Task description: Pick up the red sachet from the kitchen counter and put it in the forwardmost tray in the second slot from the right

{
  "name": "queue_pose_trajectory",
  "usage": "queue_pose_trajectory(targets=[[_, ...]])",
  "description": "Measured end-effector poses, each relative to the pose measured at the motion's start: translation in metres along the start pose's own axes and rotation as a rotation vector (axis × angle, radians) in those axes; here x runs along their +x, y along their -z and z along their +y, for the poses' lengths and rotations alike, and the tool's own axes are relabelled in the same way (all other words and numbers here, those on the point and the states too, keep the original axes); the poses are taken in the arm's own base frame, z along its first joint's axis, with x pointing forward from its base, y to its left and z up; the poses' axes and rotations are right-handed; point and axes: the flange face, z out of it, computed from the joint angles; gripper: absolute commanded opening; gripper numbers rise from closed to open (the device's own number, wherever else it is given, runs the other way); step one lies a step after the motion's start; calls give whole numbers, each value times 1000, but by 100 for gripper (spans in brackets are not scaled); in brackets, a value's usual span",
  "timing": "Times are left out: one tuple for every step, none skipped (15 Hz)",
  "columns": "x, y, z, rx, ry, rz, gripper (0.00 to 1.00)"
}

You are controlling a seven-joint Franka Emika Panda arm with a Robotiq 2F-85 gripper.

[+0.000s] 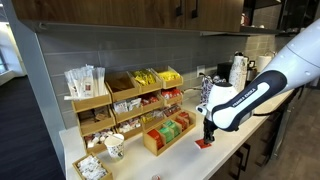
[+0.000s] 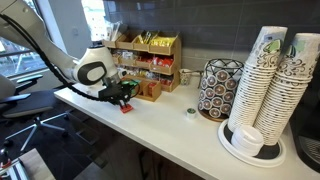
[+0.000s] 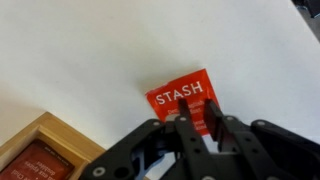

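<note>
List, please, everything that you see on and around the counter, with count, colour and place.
kitchen counter: one, white, carries the things below.
tiered rack: one, wood, at the counter's back.
low tray: one, light wood, holds green, orange and red packets, before the rack.
red sachet: one, red, flat on the counter near the low tray.
paper cup stacks: several, white with print, at the counter's end.
patterned holder: one, dark and white, beside the cups.
robot arm: one, white, over the counter.
gripper: one, black, fingers at the sachet's edge; grip unclear.
</note>
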Motion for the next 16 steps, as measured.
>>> queue_pose_trajectory(targets=[[0,1,2,-10,-5,9,64],[-1,2,5,-21,-10,17,73],[-1,2,6,-31,-19,24,80],[-2,1,8,-38,-30,29,86],[-2,0,9,-44,-41,33,95],[-3,-3,10,-51,-52,36,99],[-3,-6,11,-57,-64,41,100],[-4,-9,11,-63,-73,46,100],[-6,-13,13,-69,-82,51,100],[-7,-16,13,-72,-89,55,100],[-8,-20,14,-76,-96,57,100],[-10,-22,15,-79,-101,60,100],[-11,-25,16,-81,-104,61,100],[-11,-25,17,-84,-106,64,100],[-11,-26,18,-86,-107,66,100],[-10,-26,19,-87,-108,67,87]])
